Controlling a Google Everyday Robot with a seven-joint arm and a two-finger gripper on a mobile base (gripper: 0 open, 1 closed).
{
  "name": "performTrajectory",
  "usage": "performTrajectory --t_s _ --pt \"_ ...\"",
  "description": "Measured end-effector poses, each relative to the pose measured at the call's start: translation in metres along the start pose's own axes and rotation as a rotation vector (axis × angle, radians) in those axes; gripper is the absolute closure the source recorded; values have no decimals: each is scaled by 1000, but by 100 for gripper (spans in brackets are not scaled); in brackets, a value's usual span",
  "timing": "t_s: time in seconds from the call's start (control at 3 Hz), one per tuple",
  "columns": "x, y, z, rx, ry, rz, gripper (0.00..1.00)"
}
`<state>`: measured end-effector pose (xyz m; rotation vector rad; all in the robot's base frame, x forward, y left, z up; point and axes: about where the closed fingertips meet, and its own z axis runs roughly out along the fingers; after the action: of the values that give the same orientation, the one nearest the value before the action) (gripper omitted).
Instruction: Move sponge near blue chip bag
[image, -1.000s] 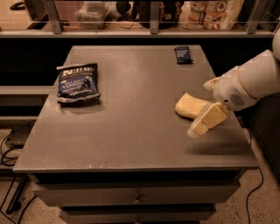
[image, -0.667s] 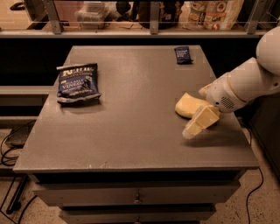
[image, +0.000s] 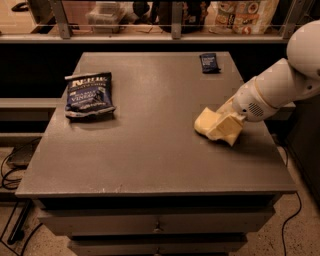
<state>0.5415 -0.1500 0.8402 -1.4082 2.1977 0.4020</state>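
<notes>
The pale yellow sponge (image: 204, 121) lies on the right part of the grey table (image: 150, 155). The blue chip bag (image: 89, 95), dark navy with white lettering, lies flat at the table's left side, far from the sponge. My gripper (image: 227, 127), on the white arm coming in from the right, is down at the sponge's right side and overlaps it, hiding that part of the sponge. The sponge rests on the table.
A small dark blue packet (image: 209, 62) lies near the table's far right corner. A shelf (image: 175, 35) with jars and bags runs behind the table. Cables (image: 10, 167) lie on the floor at the left. The table's right edge is close to the gripper.
My gripper has moved left and lower, from beside the sponge to right against it. The sponge has shifted slightly left, and the chip bag has not moved.
</notes>
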Motion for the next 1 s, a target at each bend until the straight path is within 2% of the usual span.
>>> performTrajectory --t_s 0.33,0.67,1.0 --pt "-33 2 -14 8 -36 -51 72" --pt "-90 11 -35 4 -111 -146 95" --pt "-90 11 -30 -2 -116 -135 100"
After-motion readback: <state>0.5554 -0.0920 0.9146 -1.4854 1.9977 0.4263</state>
